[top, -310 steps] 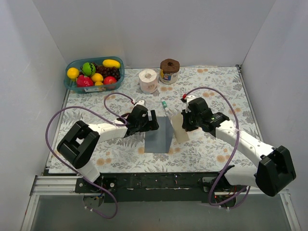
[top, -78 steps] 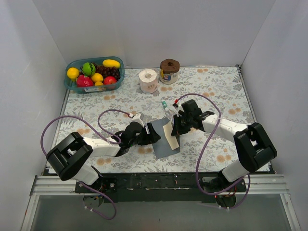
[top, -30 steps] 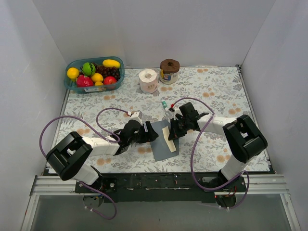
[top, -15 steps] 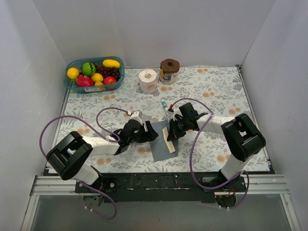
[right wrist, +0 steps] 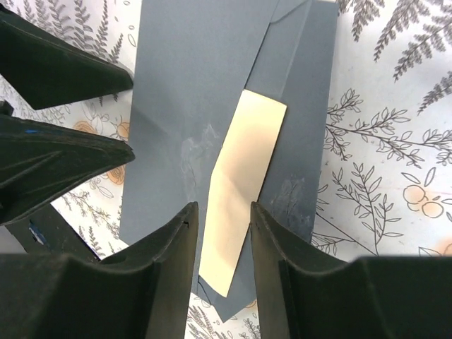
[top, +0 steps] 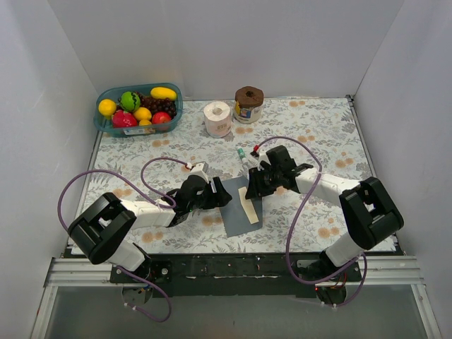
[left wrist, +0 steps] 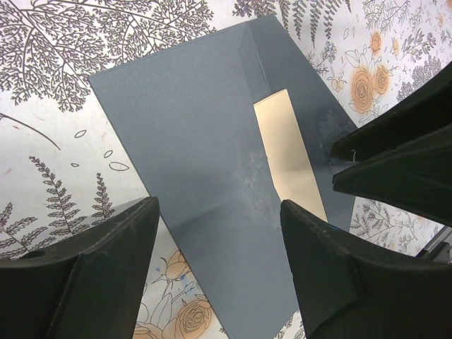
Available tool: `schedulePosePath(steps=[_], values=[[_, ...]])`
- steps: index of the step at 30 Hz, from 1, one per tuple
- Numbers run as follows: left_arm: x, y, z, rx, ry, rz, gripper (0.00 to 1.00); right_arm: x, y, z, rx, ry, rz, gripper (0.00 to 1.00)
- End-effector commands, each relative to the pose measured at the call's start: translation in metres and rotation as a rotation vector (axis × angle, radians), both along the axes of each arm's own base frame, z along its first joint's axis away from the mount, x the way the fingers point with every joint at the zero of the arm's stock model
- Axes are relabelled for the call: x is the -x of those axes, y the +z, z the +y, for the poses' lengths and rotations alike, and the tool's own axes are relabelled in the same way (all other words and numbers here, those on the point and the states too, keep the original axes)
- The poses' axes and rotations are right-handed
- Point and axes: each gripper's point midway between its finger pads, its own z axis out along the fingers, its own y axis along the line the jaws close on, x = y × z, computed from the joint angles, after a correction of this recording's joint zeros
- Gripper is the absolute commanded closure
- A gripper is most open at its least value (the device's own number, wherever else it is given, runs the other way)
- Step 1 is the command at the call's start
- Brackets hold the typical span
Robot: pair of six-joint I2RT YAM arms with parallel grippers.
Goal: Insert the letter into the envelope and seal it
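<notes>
The letter (top: 248, 203) is found partly inside the envelope (top: 236, 212), which lies flat at the near middle of the table (top: 318, 127). Only a cream strip is exposed. Fruit is held in a teal bin (top: 141, 131) at the far left. The strip's tuck under the grey paper is made out in the wrist views only. In the overhead view both arms are seen stretched low toward the envelope from either side. The left gripper (top: 215, 196) is spread wide at the envelope's left edge, and the right gripper (top: 256, 185) is slightly parted over the letter. Nothing is gripped.

No legible text, brand, number or sign anywhere; label on the jar (top: 248, 106) too small.
</notes>
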Motion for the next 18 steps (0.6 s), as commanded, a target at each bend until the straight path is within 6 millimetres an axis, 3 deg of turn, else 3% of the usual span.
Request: schedulePosePath(steps=[1, 7, 11, 12, 13, 18], values=[[0.016, -0.036, 0.028, -0.138, 0.027, 0.097, 0.3, -0.013, 0.027, 0.002, -0.007, -0.017, -0.062, 0.56], [0.017, -0.037, 0.029, -0.139, 0.025, 0.099, 0.31, -0.016, 0.024, -0.006, 0.035, -0.044, -0.075, 0.59], [0.017, -0.037, 0.028, -0.136, 0.025, 0.099, 0.31, -0.014, 0.014, -0.013, 0.082, -0.061, -0.056, 0.79], [0.017, -0.037, 0.028, -0.135, 0.025, 0.098, 0.31, -0.015, 0.013, -0.015, 0.093, -0.069, -0.055, 0.91], [0.017, -0.037, 0.028, -0.137, 0.024, 0.099, 0.31, -0.015, 0.011, -0.016, 0.102, -0.072, -0.053, 0.95], [0.017, -0.036, 0.027, -0.134, 0.019, 0.096, 0.31, -0.015, 0.003, -0.02, 0.13, -0.081, -0.043, 0.99]])
